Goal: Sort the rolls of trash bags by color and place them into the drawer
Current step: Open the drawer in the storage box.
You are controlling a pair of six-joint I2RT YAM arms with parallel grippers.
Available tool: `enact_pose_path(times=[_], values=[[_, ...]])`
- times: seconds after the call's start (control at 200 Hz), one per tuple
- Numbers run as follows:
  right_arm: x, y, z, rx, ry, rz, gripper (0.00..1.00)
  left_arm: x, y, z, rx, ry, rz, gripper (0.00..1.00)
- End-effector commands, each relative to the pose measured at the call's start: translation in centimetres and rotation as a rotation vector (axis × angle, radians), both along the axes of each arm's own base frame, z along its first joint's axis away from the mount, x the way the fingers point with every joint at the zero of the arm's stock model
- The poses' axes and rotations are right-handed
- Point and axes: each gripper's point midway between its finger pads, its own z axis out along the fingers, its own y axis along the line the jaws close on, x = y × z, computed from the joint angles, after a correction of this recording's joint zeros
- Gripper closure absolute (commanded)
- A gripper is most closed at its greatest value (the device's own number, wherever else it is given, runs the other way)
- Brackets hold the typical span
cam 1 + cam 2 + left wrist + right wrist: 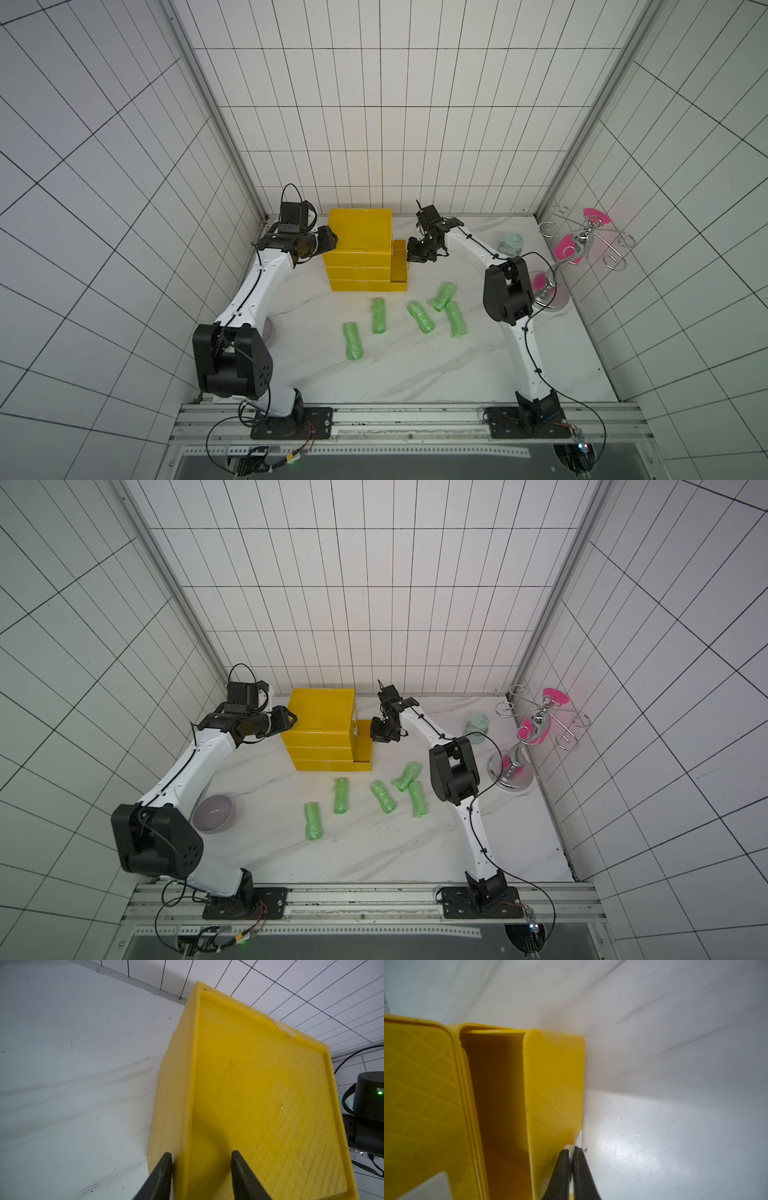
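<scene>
Several light green rolls of trash bags (pixel 420 317) (pixel 382 797) lie loose on the marble table in front of the yellow drawer cabinet (pixel 359 232) (pixel 322 712) (pixel 259 1095). No blue or purple rolls show. One drawer (pixel 400 266) (pixel 363 746) (pixel 500 1095) stands pulled out to the right, and the part I can see is bare inside. My right gripper (pixel 409 264) (pixel 374 739) (pixel 571 1148) is shut on a thin pale tab at the drawer's front. My left gripper (pixel 332 241) (pixel 293 720) (pixel 200 1152) is open, with its fingers astride the cabinet's top left edge.
A mint-green jar (pixel 512 245) (pixel 477 727) and a chrome wire stand with pink discs (pixel 573 249) (pixel 536 729) stand at the back right. A lavender bowl (pixel 214 812) sits beside the left arm. Tiled walls close in behind and at both sides.
</scene>
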Motion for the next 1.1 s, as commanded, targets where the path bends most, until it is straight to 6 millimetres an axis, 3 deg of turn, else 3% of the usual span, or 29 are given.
enact_pose_path(times=[0.0, 0.17, 0.3, 0.54, 0.68, 0.835, 1.094], values=[[0.0, -3.9, 1.8, -0.066, -0.029, -0.018, 0.92, -0.8, 0.0, -3.2, 0.018, 0.109, -0.016, 0.55], [-0.1, -7.6, 1.2, -0.104, -0.01, -0.054, 0.92, -0.8, 0.1, -3.2, 0.018, 0.11, -0.014, 0.55], [-0.1, -9.2, 1.2, -0.117, -0.008, -0.07, 0.92, -0.8, 0.0, -3.3, 0.019, 0.113, -0.015, 0.55], [-0.2, -9.4, 0.7, -0.111, 0.001, -0.074, 0.92, -0.9, 0.1, -3.3, 0.022, 0.112, -0.012, 0.55], [-0.2, -9.3, 0.9, -0.105, -0.001, -0.075, 0.83, -0.9, 0.1, -3.3, 0.022, 0.112, -0.014, 0.55], [0.0, -9.5, 2.2, -0.109, -0.034, -0.081, 0.67, -0.8, 0.1, -2.8, 0.02, 0.103, -0.009, 0.5], [-0.3, -10.3, 5.7, -0.137, -0.112, -0.097, 0.57, -0.6, 0.5, -0.3, 0.022, 0.038, 0.024, 0.39]])
